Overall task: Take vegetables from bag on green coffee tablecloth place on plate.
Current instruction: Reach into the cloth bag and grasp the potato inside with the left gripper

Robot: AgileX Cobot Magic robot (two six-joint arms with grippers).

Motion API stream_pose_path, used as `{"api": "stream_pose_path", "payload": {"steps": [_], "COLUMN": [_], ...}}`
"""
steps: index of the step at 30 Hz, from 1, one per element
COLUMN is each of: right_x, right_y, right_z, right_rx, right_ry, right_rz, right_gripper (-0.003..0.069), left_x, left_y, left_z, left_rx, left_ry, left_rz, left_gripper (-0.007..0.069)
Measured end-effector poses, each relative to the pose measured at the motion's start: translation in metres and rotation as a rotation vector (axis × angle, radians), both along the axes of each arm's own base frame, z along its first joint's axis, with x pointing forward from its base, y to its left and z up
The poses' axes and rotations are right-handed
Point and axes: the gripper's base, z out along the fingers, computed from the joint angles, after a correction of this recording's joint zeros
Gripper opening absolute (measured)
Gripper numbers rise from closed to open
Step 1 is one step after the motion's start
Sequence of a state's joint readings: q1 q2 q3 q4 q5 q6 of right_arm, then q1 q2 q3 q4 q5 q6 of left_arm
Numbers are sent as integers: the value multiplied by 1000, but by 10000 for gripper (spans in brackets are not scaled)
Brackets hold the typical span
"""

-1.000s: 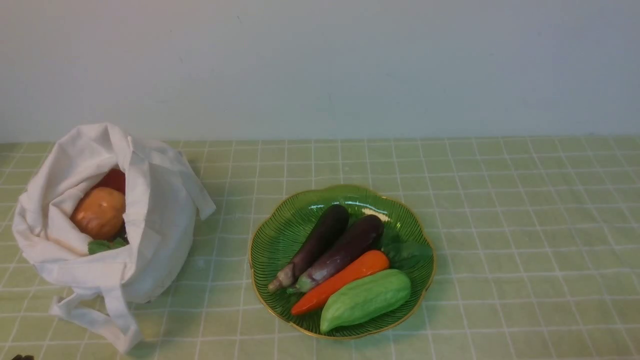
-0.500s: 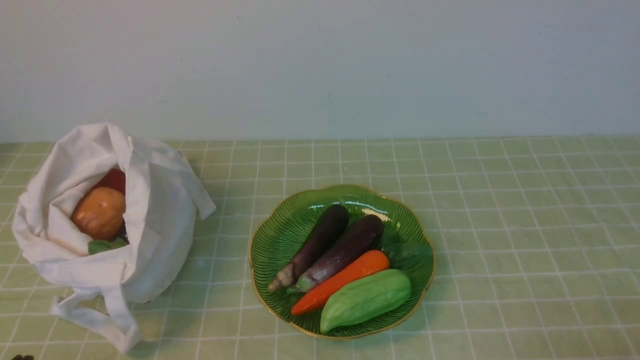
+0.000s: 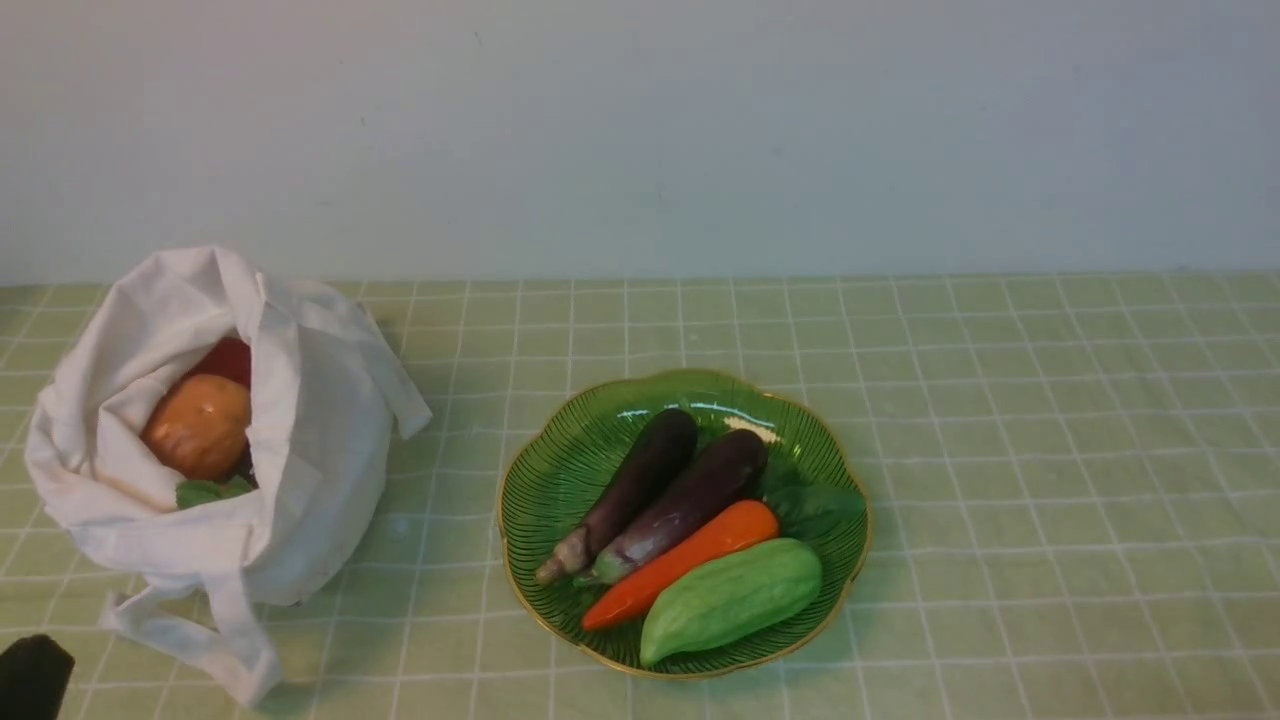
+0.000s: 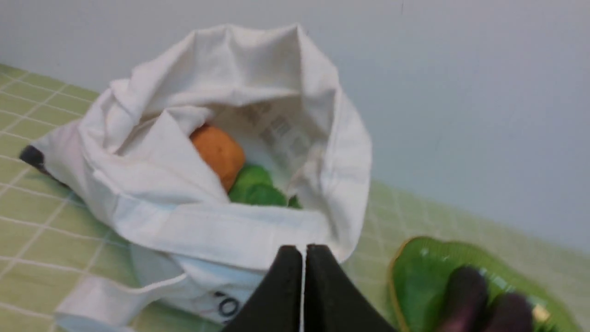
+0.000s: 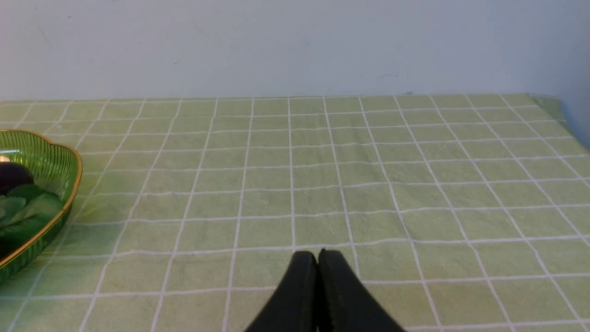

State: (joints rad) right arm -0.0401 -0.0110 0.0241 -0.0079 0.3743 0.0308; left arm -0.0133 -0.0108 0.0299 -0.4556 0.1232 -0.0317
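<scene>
Potato [image 3: 197,425] is the vegetable in the bag that shows most clearly. It lies in the open mouth of the bag [image 3: 320,430], at the far left of the green coffee tablecloth [image 3: 1000,450]. A red vegetable [image 3: 228,360] sits just behind it and a green leaf [image 3: 210,490] just in front.

The left gripper [image 4: 303,251] has its jaws pressed together and holds nothing. It is at the near side of the bag. In its wrist view the potato lies ahead of the fingertips, beyond the near hem of the cloth. The potato looks roundish, with no clear long axis.

The right gripper [image 5: 318,253], also closed and empty, is over bare cloth to the right of the plate [image 3: 530,480], so the plate stands between it and the bag. I judge that the left arm is the nearer one, and its jaws must open before they reach in.
</scene>
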Motion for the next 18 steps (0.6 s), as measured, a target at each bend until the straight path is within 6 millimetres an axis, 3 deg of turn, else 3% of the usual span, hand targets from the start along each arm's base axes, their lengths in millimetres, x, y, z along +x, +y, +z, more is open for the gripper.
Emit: {"api": "stream_pose_path", "payload": {"steps": [5, 6, 11, 14, 15, 18], "right_x": [0, 0, 0, 0, 0, 0], "right_y": [0, 0, 0, 0, 0, 0], "right_z": [0, 0, 0, 0, 0, 0], "right_rx": [0, 0, 0, 0, 0, 0], "right_ry": [0, 0, 0, 0, 0, 0], "right_rz": [0, 0, 0, 0, 0, 0], "right_gripper": [-16, -16, -16, -16, -16, -16], "left_x": [0, -2, -13, -8, -1, 22], "left_y": [8, 14, 18, 11, 6, -1], "left_z": [15, 24, 71, 112, 123, 141], "left_rx": [-133, -150, -95, 47, 109, 237], "left_ry": [-159, -268, -456, -408, -318, -96], "left_rz": [82, 145, 187, 130, 84, -11], "left_gripper": [-5, -5, -5, -5, -5, -5]}}
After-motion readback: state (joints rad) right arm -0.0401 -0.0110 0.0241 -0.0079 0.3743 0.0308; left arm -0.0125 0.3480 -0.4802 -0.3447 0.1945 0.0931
